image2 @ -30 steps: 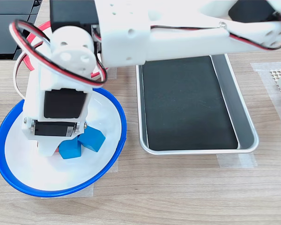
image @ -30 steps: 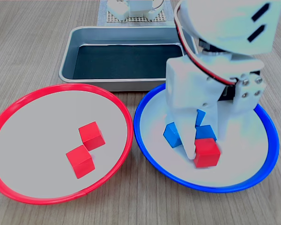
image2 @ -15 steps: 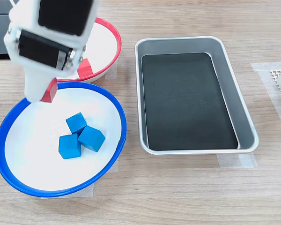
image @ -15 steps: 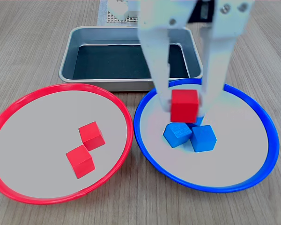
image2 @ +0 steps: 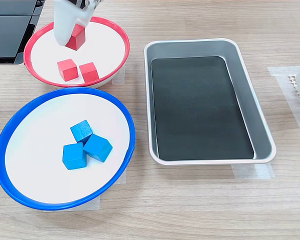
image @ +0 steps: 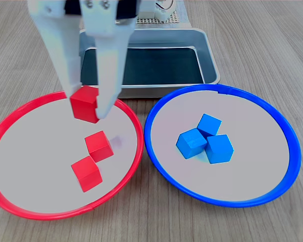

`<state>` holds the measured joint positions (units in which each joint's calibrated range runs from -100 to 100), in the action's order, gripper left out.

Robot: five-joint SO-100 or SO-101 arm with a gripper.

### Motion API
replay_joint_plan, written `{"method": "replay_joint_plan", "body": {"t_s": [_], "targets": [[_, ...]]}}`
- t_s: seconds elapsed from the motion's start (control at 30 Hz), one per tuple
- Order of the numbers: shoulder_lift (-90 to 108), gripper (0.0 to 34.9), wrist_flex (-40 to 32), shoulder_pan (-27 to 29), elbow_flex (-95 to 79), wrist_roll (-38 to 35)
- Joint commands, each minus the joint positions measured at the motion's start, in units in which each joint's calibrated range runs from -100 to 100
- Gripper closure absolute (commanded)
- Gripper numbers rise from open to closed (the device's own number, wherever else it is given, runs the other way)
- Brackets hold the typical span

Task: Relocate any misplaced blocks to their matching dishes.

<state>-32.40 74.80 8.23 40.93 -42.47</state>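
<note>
My white gripper (image: 86, 106) is shut on a red block (image: 84, 104), held in the air above the far part of the red-rimmed dish (image: 20, 151). In the second exterior view the gripper (image2: 71, 39) and its red block (image2: 76, 37) hang over the same dish (image2: 115, 55). Two red blocks (image: 99, 146) (image: 86, 173) lie touching in that dish, seen again as a pair (image2: 67, 69) (image2: 89, 72). Three blue blocks (image: 205, 139) cluster in the blue-rimmed dish (image: 262, 171), also visible as blue blocks (image2: 85, 145) in the dish (image2: 20, 185).
A rectangular grey metal tray (image: 212, 70) with a dark bottom stands behind the two dishes; in the second exterior view the tray (image2: 260, 130) lies to the second exterior view's right. A white mesh mat (image: 166, 20) sits behind the tray. Dark panels (image2: 10, 30) lie at the second exterior view's left.
The gripper lifted the red block out of the blue-rimmed dish and carried it across to above the red-rimmed dish. The three blue blocks stay in the blue-rimmed dish.
</note>
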Motion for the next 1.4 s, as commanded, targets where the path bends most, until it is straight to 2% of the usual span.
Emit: {"method": "replay_joint_plan", "body": {"t_s": [0.0, 0.3, 0.87, 0.97, 1.2, 1.37], "targets": [[1.91, 34.6, -2.78, 3.02, -1.46, 0.00], [-4.24, 34.6, -6.99, 5.65, 0.45, -0.20], [-15.24, 34.6, -7.40, 6.59, 8.55, -0.39], [-15.41, 33.4, -7.32, 6.50, 8.55, -0.39], [-15.24, 27.8, -4.35, 6.59, 9.28, -0.63], [-14.38, 26.1, -2.37, 6.78, 9.55, -1.12]]}}
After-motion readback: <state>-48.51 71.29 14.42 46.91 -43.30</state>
